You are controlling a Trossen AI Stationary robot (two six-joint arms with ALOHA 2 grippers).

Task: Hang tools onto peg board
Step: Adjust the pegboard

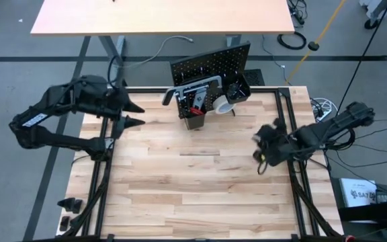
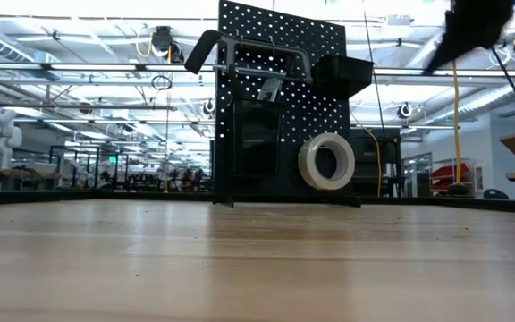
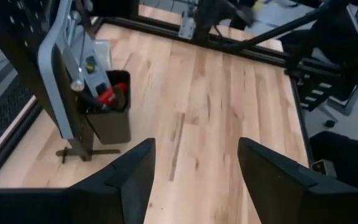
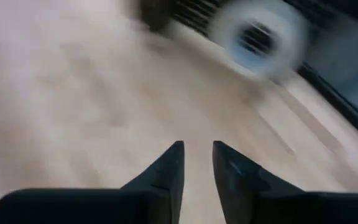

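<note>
Near the end: tape roll [image 2: 326,161] hangs on peg board [image 1: 210,64] at twelve o'clock. Right gripper [image 4: 197,163] narrowly parted, empty; left gripper [image 3: 194,168] wide, empty. Next: retreat.

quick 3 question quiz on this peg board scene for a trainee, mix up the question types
1. True or false: the white tape roll hangs on the peg board.
2. Which end effector has widely spread fingers? A) left B) right
3. Fill in: a red-handled tool stands in the black ____ on the board.

Key:
1. True.
2. A: the left end effector is wide open; the right end effector shows a narrow gap and holds nothing.
3. bin.
</note>
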